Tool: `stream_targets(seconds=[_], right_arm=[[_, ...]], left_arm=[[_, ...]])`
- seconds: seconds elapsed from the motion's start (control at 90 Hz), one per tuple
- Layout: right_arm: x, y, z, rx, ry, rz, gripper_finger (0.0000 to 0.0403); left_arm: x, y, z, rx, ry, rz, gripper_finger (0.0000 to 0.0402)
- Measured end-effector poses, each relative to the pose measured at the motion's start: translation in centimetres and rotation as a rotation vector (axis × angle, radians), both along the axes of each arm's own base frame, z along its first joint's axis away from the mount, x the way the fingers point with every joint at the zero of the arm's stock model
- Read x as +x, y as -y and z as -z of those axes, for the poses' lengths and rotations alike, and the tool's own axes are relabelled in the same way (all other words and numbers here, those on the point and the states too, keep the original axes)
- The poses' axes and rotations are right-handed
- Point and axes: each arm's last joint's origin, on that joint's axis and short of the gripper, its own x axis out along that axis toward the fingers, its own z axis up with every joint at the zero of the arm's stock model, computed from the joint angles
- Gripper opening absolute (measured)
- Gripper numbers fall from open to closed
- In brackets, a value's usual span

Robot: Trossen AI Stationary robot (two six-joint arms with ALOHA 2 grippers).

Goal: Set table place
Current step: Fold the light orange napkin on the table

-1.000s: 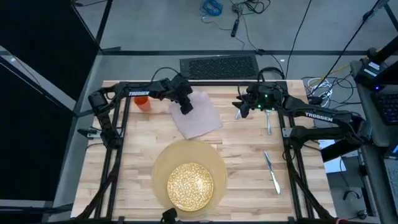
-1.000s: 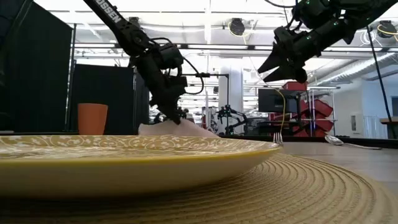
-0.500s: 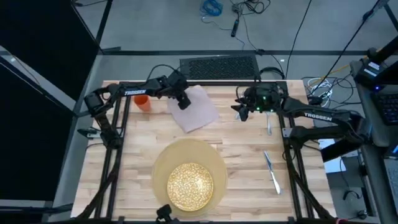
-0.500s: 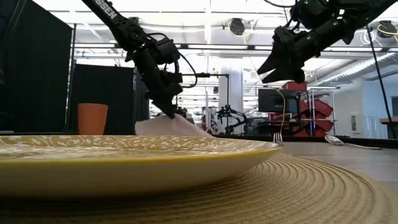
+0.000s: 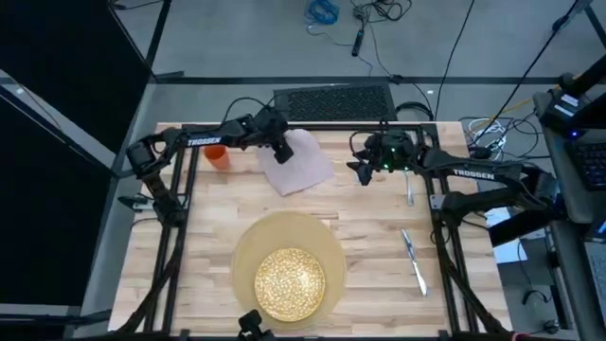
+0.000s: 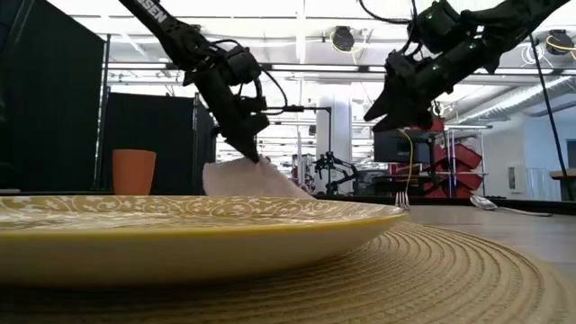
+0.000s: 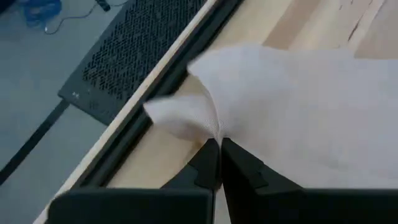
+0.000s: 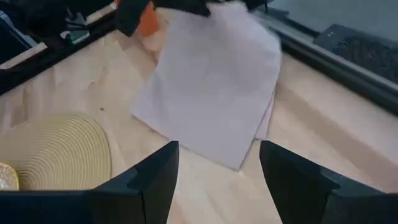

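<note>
The pinkish-grey napkin (image 5: 300,165) lies at the table's far middle, in front of the rail. My left gripper (image 5: 281,153) stands over its left part, shut on the cloth. My right gripper (image 5: 359,171) hovers open to the napkin's right, above the table and touching nothing; in its wrist view the napkin (image 8: 211,81) lies ahead of the spread fingers. The orange cup (image 5: 217,156) stands left of the napkin. The gold-speckled plate (image 5: 289,281) rests on the tan mat (image 5: 248,244) at the near middle. My left gripper pinches a raised pucker of the napkin (image 7: 210,127) between its two shut fingers, near the cloth's far-left edge. The fingers come from above, slanting down. The pinched part is lifted a little in the low view (image 6: 236,169), and the rest lies flat on the table.
A fork (image 5: 409,189) lies on the right side by the right arm, and a knife (image 5: 415,262) lies nearer. A black rail (image 5: 331,126) frames the table's far edge. Bare wood (image 5: 379,227) shows between the napkin and the mat.
My left gripper has moved toward the far edge and risen slightly, staying shut. It has drawn the napkin toward the far rail, with its pinched edge lifted. My right gripper has drifted left toward the napkin, still open.
</note>
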Motion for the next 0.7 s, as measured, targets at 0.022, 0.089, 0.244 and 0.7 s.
stream_targets(seconds=[0.022, 0.089, 0.244, 0.7], right_arm=[[0.0, 0.1, 0.2, 0.008, -0.007, 0.004, 0.021], [0.2, 0.4, 0.7, 0.031, -0.022, 0.021, 0.021], [0.6, 1.3, 2.4, 0.101, -0.071, 0.073, 0.021], [5.3, 3.4, 6.1, 0.221, -0.106, 0.061, 0.021]], left_arm=[[0.0, 0.0, 0.0, 0.003, 0.0, -0.005, 0.0], [-0.1, 0.0, -0.1, 0.008, -0.003, -0.011, 0.0], [-0.4, 0.1, 0.2, -0.018, -0.04, -0.016, 0.0], [-0.3, 1.1, 1.1, -0.099, -0.101, 0.033, 0.0]])
